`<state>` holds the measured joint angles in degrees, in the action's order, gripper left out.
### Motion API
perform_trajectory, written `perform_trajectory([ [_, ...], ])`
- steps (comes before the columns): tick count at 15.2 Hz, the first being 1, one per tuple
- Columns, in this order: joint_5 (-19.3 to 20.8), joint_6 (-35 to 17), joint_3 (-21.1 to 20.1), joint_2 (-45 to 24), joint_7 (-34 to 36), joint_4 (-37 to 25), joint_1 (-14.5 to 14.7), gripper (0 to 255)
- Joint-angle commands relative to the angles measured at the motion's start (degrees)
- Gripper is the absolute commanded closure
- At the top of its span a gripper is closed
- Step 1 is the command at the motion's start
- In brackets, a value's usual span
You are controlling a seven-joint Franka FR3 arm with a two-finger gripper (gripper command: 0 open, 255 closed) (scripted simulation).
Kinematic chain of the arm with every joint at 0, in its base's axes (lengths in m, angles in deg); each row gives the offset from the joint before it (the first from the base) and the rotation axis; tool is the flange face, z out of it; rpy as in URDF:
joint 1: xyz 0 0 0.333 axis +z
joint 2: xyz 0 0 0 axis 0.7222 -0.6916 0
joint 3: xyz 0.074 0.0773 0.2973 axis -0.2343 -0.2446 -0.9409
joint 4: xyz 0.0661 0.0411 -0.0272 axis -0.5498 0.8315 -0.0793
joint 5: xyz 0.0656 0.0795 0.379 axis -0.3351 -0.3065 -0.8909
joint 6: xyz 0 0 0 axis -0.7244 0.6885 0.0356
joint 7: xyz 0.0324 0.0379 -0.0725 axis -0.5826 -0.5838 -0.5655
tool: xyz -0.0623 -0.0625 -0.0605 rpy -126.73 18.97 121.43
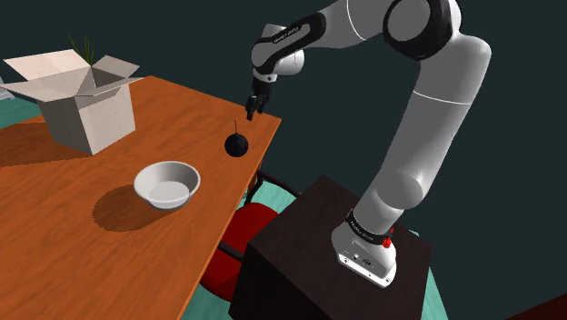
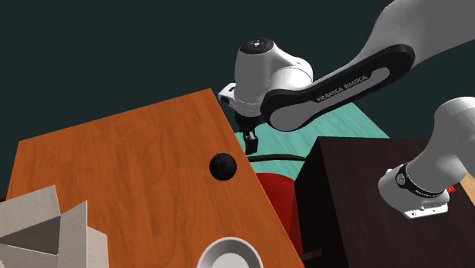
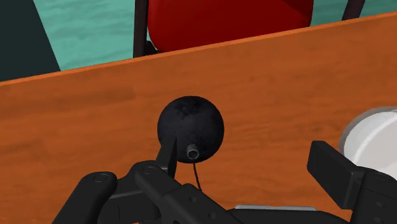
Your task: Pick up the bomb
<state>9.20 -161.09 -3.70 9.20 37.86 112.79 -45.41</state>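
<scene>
The black hand (image 1: 254, 105) hangs over the table (image 1: 109, 255) with its two fingers standing apart and nothing between them. It points down at the corner of the table nearest the stand (image 1: 309, 245). The bomb (image 1: 237, 144), a small black ball with a short fuse stub, rests on the orange-brown wood just below the hand, clear of the fingers. In the wrist view the bomb (image 3: 191, 127) sits off toward one finger rather than midway between the two.

The bomb lies close to the table edge. Beyond that edge a red chair (image 1: 245, 236) stands on a teal floor (image 3: 95, 32). A pale bowl (image 1: 167, 185) sits near the bomb, with bare wood between them. An open cardboard box (image 1: 82, 100) stands well apart, toward the shoulder view's left. Bare wood surrounds the bomb on every side.
</scene>
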Motion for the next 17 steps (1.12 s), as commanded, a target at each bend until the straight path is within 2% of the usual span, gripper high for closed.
perform_trajectory([
  [1,-0.99,-1.42,-0.21,-4.86,-1.64,-3.21,-0.48,0],
  [8,-2.83,-2.95,-1.78,-20.85,-5.1,-17.01,-2.22,0],
  [17,-3.66,-6.87,-2.49,-25.77,-5.81,-17.97,-2.75,0],
])
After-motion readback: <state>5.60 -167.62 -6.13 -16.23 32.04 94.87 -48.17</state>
